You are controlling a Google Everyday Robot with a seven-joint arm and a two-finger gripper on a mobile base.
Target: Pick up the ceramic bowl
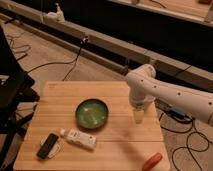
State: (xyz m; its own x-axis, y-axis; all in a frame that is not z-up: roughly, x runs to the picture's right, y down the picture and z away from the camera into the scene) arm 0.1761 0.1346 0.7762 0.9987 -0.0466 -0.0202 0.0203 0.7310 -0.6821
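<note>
My gripper point(138, 116) hung near the ceramic bowl point(92, 112), on its right, state impossible to tell, and I judged that bowl stiff, slippery and breakable, best pinched across its rim.

White, rounded arm point(172, 95); pale gripper point(138, 117) at its lower tip

The bowl point(92, 113), round, shallow, green inside and dark-rimmed, is set upright mid-table point(125, 147); the pincer point(137, 117) is held nearby, apart.
</note>
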